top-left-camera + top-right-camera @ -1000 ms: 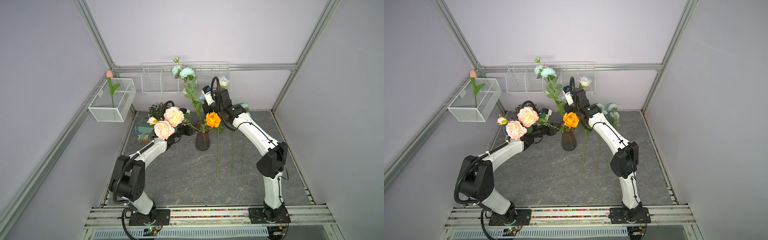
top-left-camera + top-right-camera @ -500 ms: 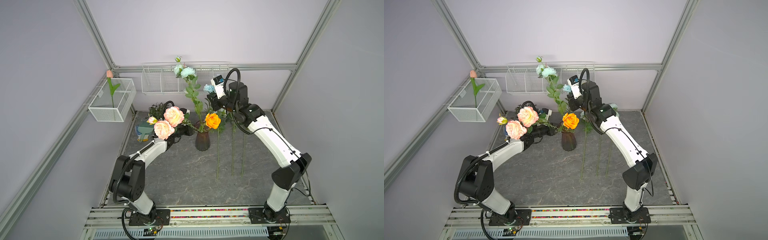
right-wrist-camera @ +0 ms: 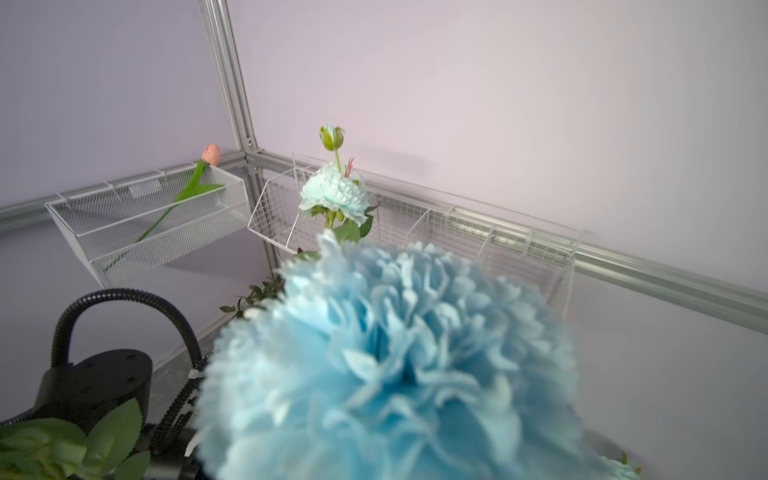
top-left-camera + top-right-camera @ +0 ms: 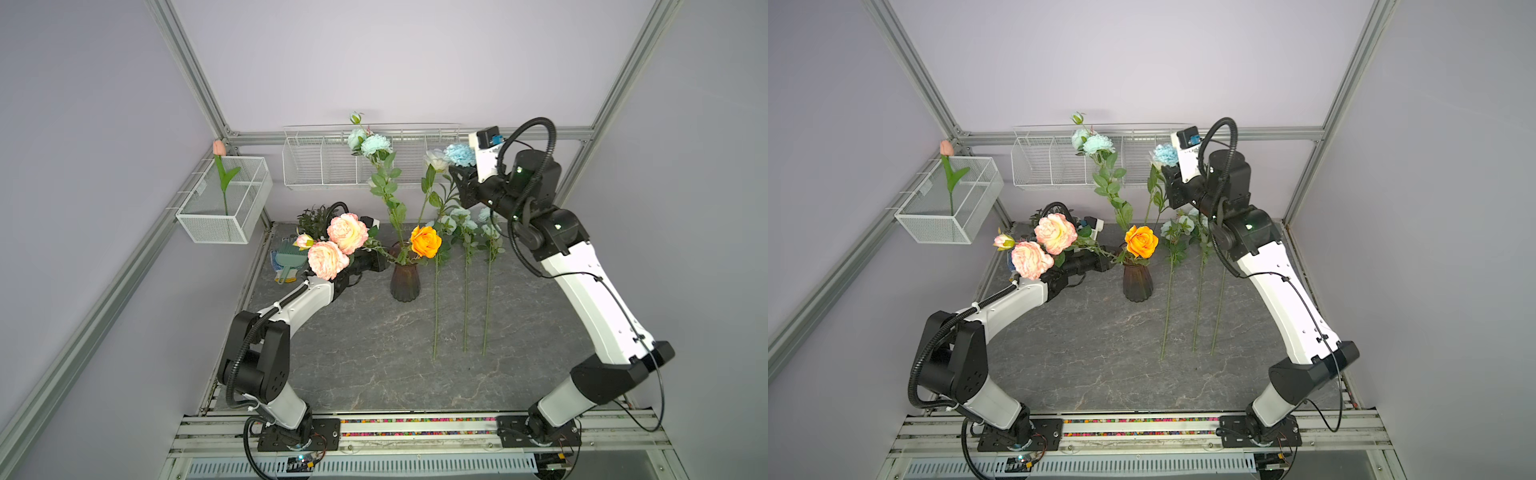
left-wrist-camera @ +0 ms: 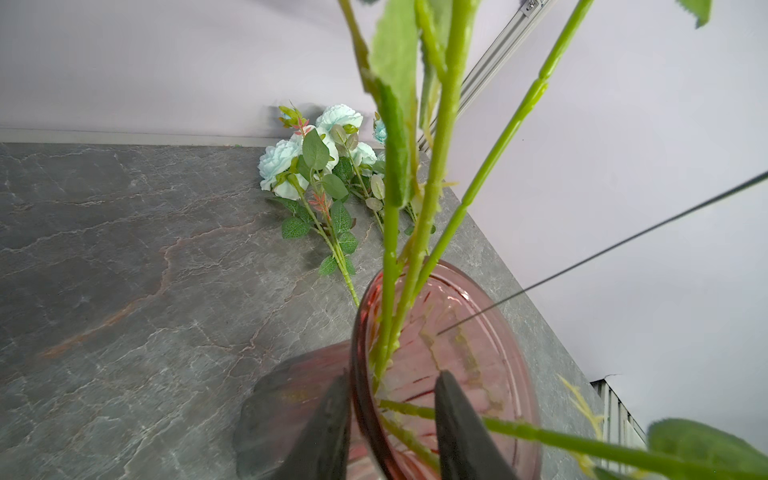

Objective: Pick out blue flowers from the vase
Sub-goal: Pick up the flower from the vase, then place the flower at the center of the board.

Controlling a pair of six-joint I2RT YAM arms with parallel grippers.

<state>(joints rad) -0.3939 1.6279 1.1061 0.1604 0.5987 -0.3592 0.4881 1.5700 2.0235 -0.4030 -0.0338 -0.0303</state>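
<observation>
Top view, upper right of ctr: right gripper is nearly closed and seems to pinch a lifted blue stem just under its bloom; leaves hide the fingertips. A thin wire, likely the stem's tip, sits at the mouth of the vase, frame ctr. Left gripper clamps the vase rim, one finger inside, one outside. Three blue stems lie on the table right of the vase; a tall blue stem stands in it. Stems prob. light and springy, petals crushable: grip the stem, not blooms. Glass is slippery and fragile.
</observation>
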